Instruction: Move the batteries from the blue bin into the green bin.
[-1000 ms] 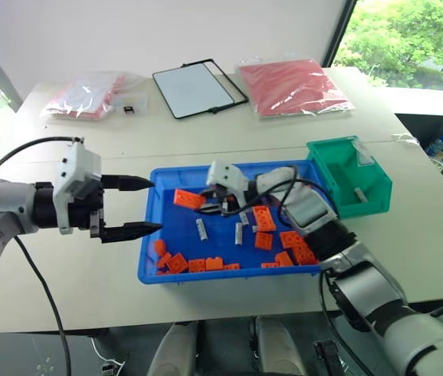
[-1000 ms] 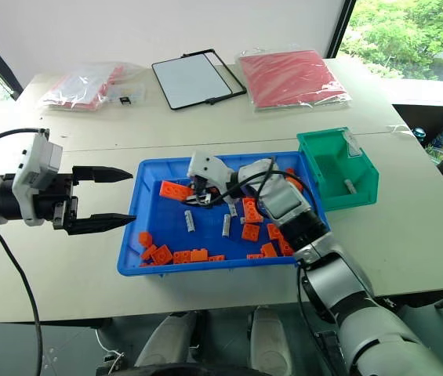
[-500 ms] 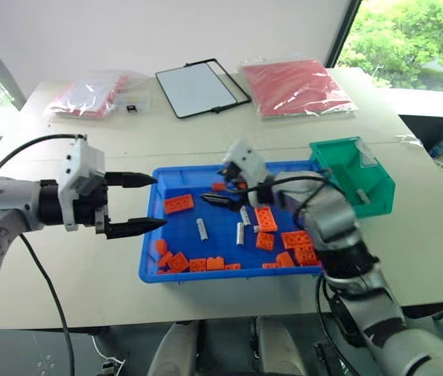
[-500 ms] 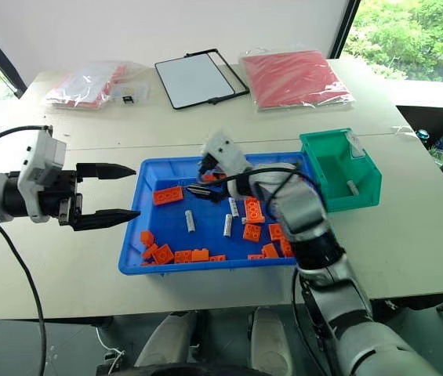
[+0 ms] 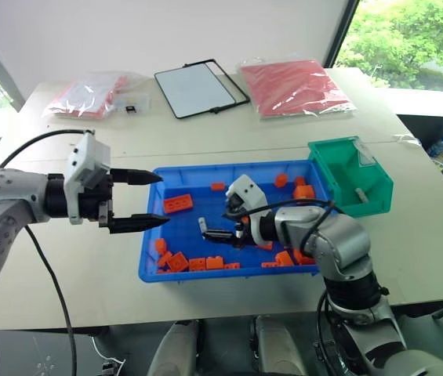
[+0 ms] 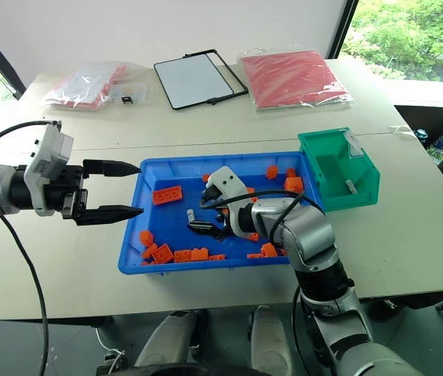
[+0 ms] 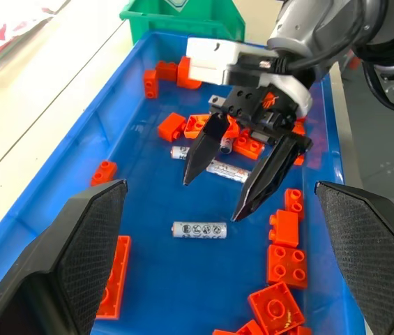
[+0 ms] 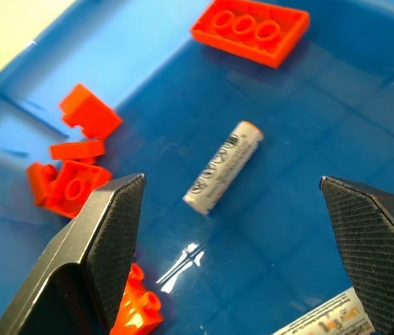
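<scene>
Beige table (image 5: 229,129) holds blue bin (image 5: 149,235): three silver labelled batteries (image 7: 198,229) mid-floor among orange bricks (image 7: 279,307). Green bin (image 5: 339,168) touches its right corner. Right gripper (image 7: 237,183) wide open above one battery; left gripper (image 5: 152,200) open at left rim, empty.

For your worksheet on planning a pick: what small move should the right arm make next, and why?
Probably lower the right end effector straight down and close it on the battery. Its fingers stand open above the blue bin, with that battery lying loose on the floor between them.
</scene>
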Robot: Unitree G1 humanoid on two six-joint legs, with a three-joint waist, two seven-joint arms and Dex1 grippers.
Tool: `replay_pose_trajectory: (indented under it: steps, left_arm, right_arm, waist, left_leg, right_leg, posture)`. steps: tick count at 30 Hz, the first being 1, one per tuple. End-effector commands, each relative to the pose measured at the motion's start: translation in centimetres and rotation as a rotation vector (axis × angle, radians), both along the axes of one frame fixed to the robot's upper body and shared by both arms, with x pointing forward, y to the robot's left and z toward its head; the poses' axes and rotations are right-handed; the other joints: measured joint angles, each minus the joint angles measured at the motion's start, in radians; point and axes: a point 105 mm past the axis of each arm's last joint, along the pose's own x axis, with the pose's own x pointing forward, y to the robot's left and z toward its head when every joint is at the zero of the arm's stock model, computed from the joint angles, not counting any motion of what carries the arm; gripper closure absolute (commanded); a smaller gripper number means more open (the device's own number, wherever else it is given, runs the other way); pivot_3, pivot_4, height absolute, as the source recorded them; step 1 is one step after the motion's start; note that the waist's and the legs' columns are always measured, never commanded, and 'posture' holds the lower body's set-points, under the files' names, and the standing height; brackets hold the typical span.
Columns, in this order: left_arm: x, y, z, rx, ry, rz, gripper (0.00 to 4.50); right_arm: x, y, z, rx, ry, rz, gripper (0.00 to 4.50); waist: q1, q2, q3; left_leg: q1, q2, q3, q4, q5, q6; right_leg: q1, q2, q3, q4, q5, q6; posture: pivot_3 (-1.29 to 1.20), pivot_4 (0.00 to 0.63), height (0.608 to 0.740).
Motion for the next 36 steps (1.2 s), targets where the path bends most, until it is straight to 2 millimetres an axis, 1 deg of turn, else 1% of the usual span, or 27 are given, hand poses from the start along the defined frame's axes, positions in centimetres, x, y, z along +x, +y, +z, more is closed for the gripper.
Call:
replay_pose_trajectory:
  steps: [1,4,10,14,17,20,23,24,28,30,31,33,34,36]
  left_arm:
    - [0.0,-0.1,0.9,0.009,-0.043,-0.015,0.00]
    - [0.0,-0.1,0.9,0.006,-0.044,-0.013,0.00]
    - [-0.2,-0.1,0.8,0.002,-0.044,-0.003,0.00]
    - [-0.2,0.0,0.8,-0.002,-0.048,0.003,0.00]
    - [-0.1,0.0,0.9,-0.004,-0.052,0.008,0.00]
    - [-0.1,0.1,0.9,-0.006,-0.054,0.009,0.00]
    - [-0.1,0.1,0.8,-0.008,-0.054,0.007,0.00]
    - [0.0,0.1,0.8,-0.009,-0.053,0.004,0.00]
    - [0.2,-0.1,0.4,-0.011,-0.051,-0.013,0.00]
    - [0.2,-0.3,0.3,-0.017,-0.050,-0.025,0.00]
    - [0.3,-0.5,0.3,-0.020,-0.051,-0.030,0.00]
    - [0.4,-0.7,0.3,-0.024,-0.052,-0.037,0.00]
    - [0.5,-0.7,0.3,-0.026,-0.052,-0.041,0.00]
    - [0.6,-0.8,0.2,-0.027,-0.051,-0.045,0.00]
  right_arm:
    - [0.2,0.9,-0.1,-0.005,-0.028,0.024,0.39]
    - [0.4,1.0,-1.2,-0.050,-0.041,0.039,0.39]
    - [1.2,2.3,-1.4,-0.038,-0.044,0.052,0.39]
    - [1.4,2.4,-2.3,-0.085,-0.059,0.067,0.39]
    - [1.5,2.3,-3.0,-0.123,-0.085,0.080,1.23]
    - [1.3,2.3,-3.1,-0.141,-0.107,0.099,2.80]
    - [1.0,2.1,-2.6,-0.135,-0.111,0.109,4.27]
    - [1.1,1.8,-2.1,-0.128,-0.118,0.105,4.43]
    - [1.5,0.7,0.3,-0.087,-0.142,0.066,4.43]
    - [1.9,-0.3,2.2,-0.056,-0.174,0.037,4.43]
    - [2.3,-1.1,3.6,-0.028,-0.203,0.005,4.43]
    - [3.0,-3.0,6.3,0.013,-0.255,-0.063,4.43]
    - [3.8,-4.8,7.8,0.021,-0.291,-0.132,4.43]
    - [5.1,-8.7,9.9,0.005,-0.351,-0.270,4.43]
  waist:
    - [-0.001,0.000,0.000]
    - [-0.002,0.000,0.000]
    - [-0.003,0.000,0.000]
    - [-0.002,-0.001,0.000]
    - [-0.002,-0.001,0.000]
    - [-0.002,-0.001,0.000]
    - [-0.002,0.000,0.000]
    - [0.001,0.000,0.000]
    - [0.003,-0.001,-0.001]
    - [0.004,-0.001,0.000]
    - [0.003,-0.001,0.000]
    - [0.004,-0.001,0.000]
    - [0.004,-0.001,0.000]
    - [0.005,-0.001,0.000]
  left_leg:
    - [0.000,0.000,0.000,0.000,0.000,0.000]
    - [0.000,0.000,0.000,0.000,0.000,0.000]
    - [0.001,0.001,0.000,0.000,0.000,0.000]
    - [0.001,0.000,0.000,0.000,0.000,0.000]
    - [0.001,0.000,0.000,0.000,0.000,0.000]
    - [0.001,0.000,0.000,0.000,0.000,0.000]
    - [0.002,0.000,0.000,0.000,0.000,0.000]
    - [0.002,0.000,0.000,0.000,0.000,0.000]
    - [0.001,0.000,0.000,0.000,0.000,0.000]
    - [0.001,0.000,0.000,0.000,0.000,0.000]
    - [0.001,0.000,0.000,0.000,0.000,0.000]
    - [0.000,0.000,0.000,0.000,0.000,0.000]
    - [0.000,0.000,0.000,0.001,0.000,0.000]
    - [0.000,0.000,0.000,0.001,0.000,0.000]
  right_leg:
    - [0.000,0.000,0.000,0.000,0.000,0.000]
    - [0.000,0.000,0.000,0.000,0.000,0.000]
    - [0.000,0.001,0.000,0.000,0.000,0.000]
    - [0.000,0.001,0.000,0.000,0.000,0.000]
    - [0.001,0.001,0.000,0.000,0.000,0.000]
    - [0.001,0.001,0.000,0.000,0.000,0.000]
    - [0.001,0.001,0.000,0.000,0.000,0.000]
    - [0.001,0.000,0.000,0.000,0.000,0.000]
    - [0.002,0.000,0.000,0.000,0.000,0.000]
    - [0.001,0.000,0.000,0.000,0.000,0.000]
    - [0.001,0.000,0.000,0.000,0.000,0.000]
    - [0.001,0.000,0.000,0.000,0.000,0.000]
    - [0.001,0.000,0.000,0.000,0.000,0.000]
    - [0.001,0.000,0.000,0.000,0.000,0.000]
  posture:
    - [0.00,0.150,0.735]
    - [0.00,0.150,0.735]
    - [0.00,0.150,0.735]
    - [0.00,0.150,0.735]
    - [0.00,0.150,0.735]
    - [0.00,0.150,0.735]
    - [0.00,0.150,0.735]
    - [0.00,0.150,0.735]
    - [0.00,0.150,0.735]
    - [0.00,0.150,0.735]
    - [0.00,0.150,0.735]
    - [0.00,0.150,0.735]
    - [0.00,0.150,0.735]
    - [0.00,0.150,0.735]
